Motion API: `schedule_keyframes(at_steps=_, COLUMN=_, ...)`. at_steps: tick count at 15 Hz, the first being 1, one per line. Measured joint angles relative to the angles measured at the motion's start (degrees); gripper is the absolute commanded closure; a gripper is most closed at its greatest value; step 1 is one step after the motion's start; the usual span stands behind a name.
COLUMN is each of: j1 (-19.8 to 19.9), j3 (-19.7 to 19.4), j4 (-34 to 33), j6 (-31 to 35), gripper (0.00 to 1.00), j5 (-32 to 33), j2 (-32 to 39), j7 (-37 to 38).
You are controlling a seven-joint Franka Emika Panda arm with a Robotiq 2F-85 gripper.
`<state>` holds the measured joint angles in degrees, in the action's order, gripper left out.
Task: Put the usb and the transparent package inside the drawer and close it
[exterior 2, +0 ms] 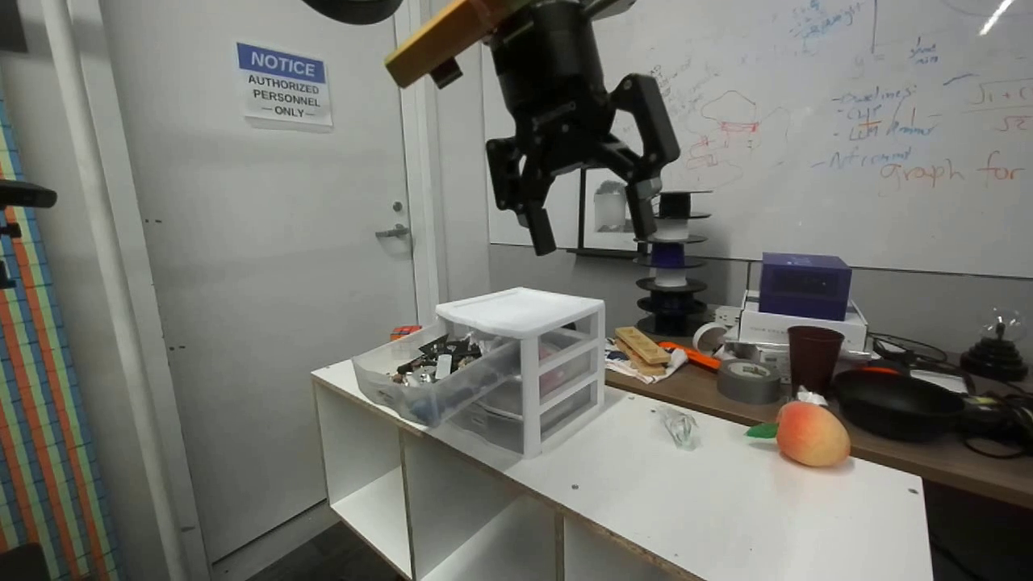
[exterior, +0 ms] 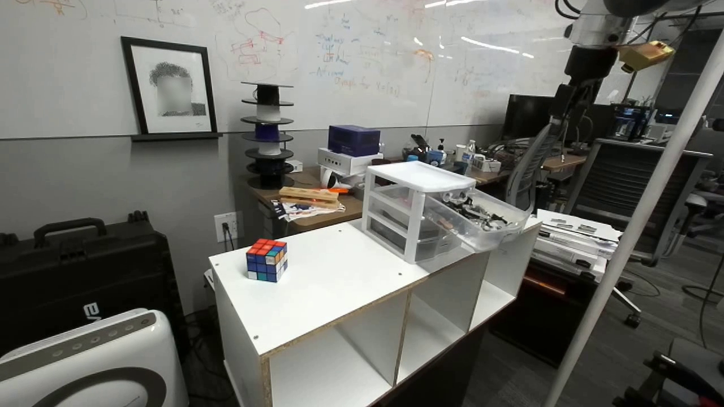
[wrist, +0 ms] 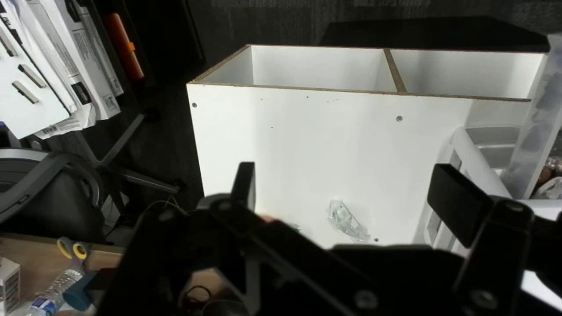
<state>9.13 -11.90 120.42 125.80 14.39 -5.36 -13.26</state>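
1. The pincer [exterior 2: 593, 226] hangs high above the white tabletop [exterior 2: 686, 508], its two black fingers [wrist: 457, 199] spread wide apart
2. The transparent package [exterior 2: 680, 428] lies on the tabletop between the white three-drawer unit [exterior 2: 520, 311] and a peach [exterior 2: 813, 436] with a green leaf [exterior 2: 762, 431]
3. The unit's top drawer [exterior 2: 393, 396] stands pulled out, holding a jumble of small dark and pale pieces [exterior 2: 452, 351]
4. Whether the usb is among those pieces cannot be told
5. A Rubik's cube [exterior: 267, 260] sits on the tabletop, across the unit from the package
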Motion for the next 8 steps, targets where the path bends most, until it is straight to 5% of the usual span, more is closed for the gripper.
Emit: schedule_keyframes(at_steps=8, j1=3.49, j3=-0.07, j4=-23.28, j6=-11.20, gripper=0.00, j5=-11.68, j2=21.14, j7=0.33)
